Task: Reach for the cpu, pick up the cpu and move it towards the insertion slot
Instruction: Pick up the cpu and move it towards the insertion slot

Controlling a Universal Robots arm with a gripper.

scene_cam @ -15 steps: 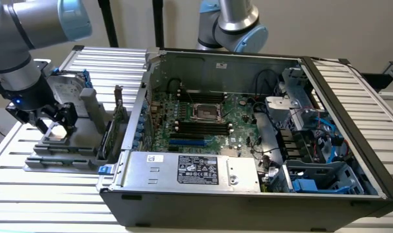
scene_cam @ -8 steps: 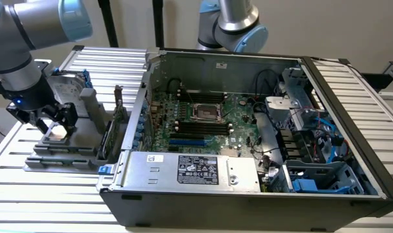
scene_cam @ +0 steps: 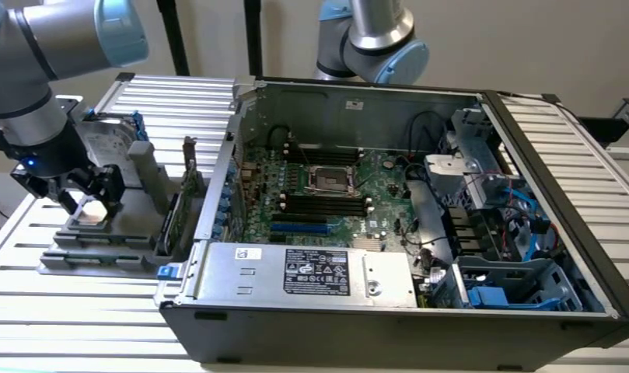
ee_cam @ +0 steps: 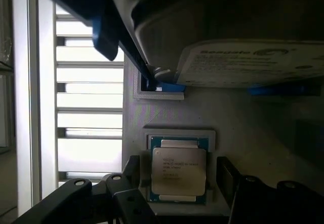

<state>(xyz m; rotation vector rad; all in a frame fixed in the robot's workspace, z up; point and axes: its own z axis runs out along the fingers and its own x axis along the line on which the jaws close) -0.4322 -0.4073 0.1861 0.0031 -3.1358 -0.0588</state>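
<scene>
**Open claw (scene_cam: pixel 90 203) poised over the cpu (ee_cam: pixel 178 171)**
A clean grasp likely needs both fingers (ee_cam: pixel 226 176) squarely straddling the chip's opposite edges, level with its grey holder (scene_cam: pixel 106 252).

Slatted white table (scene_cam: pixel 55 318), open computer case (scene_cam: pixel 397 338), grey parts holder (scene_cam: pixel 86 261)

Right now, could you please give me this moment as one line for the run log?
cpu: lying in grey holder, not gripped | gripper: open, straddling cpu | insertion slot: on motherboard, away from cpu
</scene>
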